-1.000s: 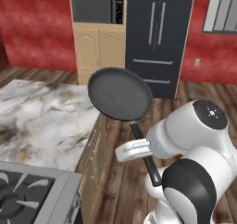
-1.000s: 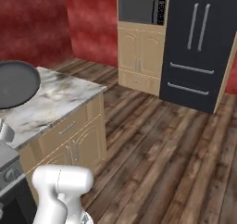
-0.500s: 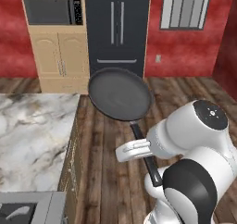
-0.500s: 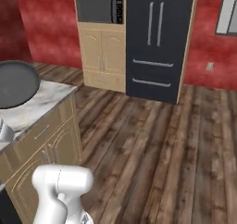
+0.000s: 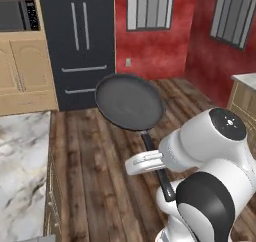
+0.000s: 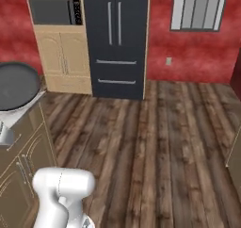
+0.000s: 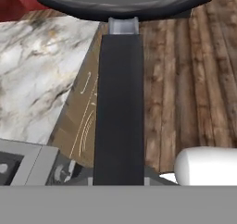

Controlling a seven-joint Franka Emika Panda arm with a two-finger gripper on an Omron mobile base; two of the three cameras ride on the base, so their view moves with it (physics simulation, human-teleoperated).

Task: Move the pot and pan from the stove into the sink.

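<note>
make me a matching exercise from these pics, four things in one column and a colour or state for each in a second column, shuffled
Things:
1. pan
2. fridge
3. counter
4. gripper

Colour or state:
A. marbled white top
B. shut on the black handle
C. dark double doors with pale bar handles, closed
D. held up in the air over the wood floor

Pairs: 1-D, 2-C, 3-A, 4-B
</note>
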